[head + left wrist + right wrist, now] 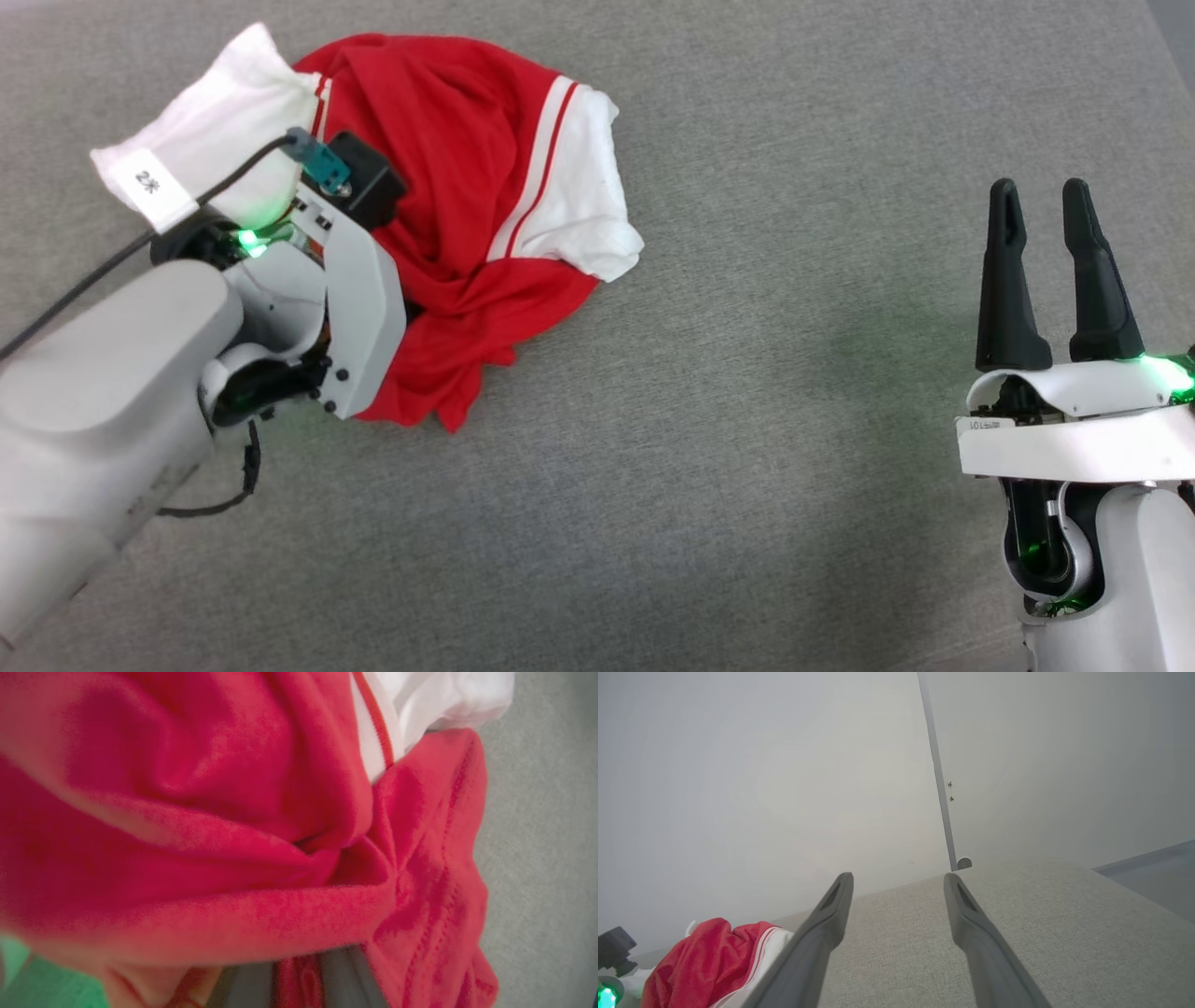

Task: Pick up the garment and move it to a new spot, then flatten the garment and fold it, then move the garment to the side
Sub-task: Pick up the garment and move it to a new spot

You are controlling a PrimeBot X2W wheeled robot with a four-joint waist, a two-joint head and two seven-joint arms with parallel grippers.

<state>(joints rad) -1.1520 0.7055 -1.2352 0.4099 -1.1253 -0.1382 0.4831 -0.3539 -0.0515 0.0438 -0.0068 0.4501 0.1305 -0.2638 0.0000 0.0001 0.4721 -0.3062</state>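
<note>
The garment lies crumpled at the upper left of the grey cloth surface, red with white sleeves and striped trim. My left arm reaches over its near left side, with the fingers buried in the folds. In the left wrist view red fabric fills the frame, and my left gripper appears shut on a bunched fold between its blurred grey fingers. My right gripper stands open far to the right, apart from the garment, with nothing between its fingers.
The grey cloth surface stretches wide between the garment and my right gripper. A pale wall rises behind its far edge, and a strip of floor shows past its right side. A black cable trails off my left wrist.
</note>
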